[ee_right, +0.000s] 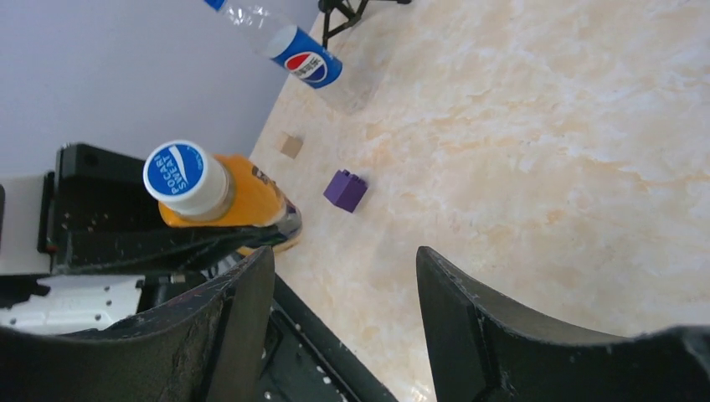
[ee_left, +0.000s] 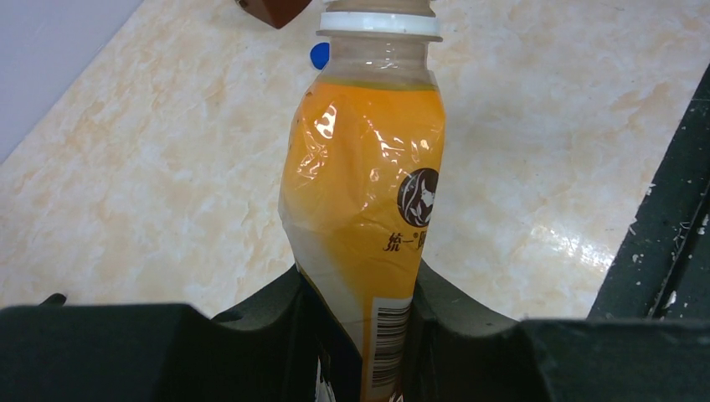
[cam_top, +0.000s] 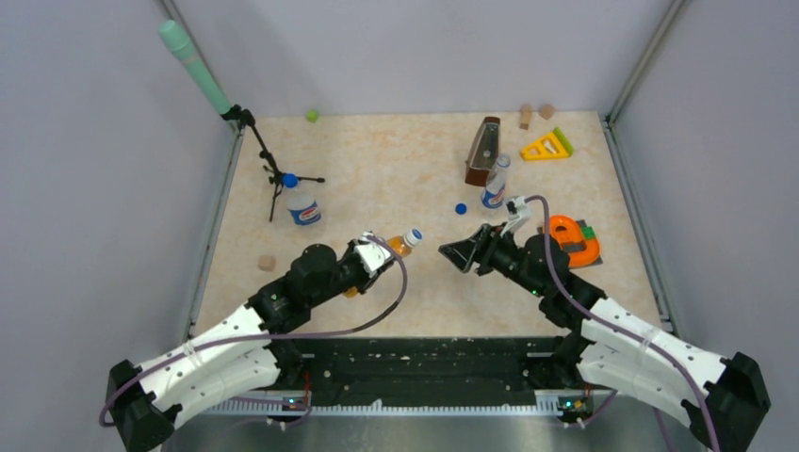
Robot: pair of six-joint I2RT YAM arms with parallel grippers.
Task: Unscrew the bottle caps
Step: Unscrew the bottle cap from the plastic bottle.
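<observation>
My left gripper [cam_top: 375,252] [ee_left: 360,335] is shut on the lower body of an orange drink bottle [cam_top: 399,248] [ee_left: 368,193] [ee_right: 251,201], which it holds tilted off the table. The bottle's white-and-blue cap [cam_top: 413,236] [ee_right: 176,167] is on its neck and points at my right gripper [cam_top: 464,254] [ee_right: 343,285]. That gripper stands open and empty a short way from the cap. A loose dark blue cap [cam_top: 461,209] [ee_left: 319,55] lies on the table. A Pepsi bottle [cam_top: 302,205] [ee_right: 306,63] at the left wears a blue cap [cam_top: 289,180]. A second Pepsi bottle [cam_top: 495,185] stands mid-right.
A microphone tripod [cam_top: 273,174] stands back left. A brown wedge-shaped box [cam_top: 483,151] and a yellow triangle toy [cam_top: 546,146] sit back right, and an orange ring-shaped object [cam_top: 573,240] lies by my right arm. A purple cube [ee_right: 346,190] and a small wooden block [cam_top: 267,263] lie near the left arm.
</observation>
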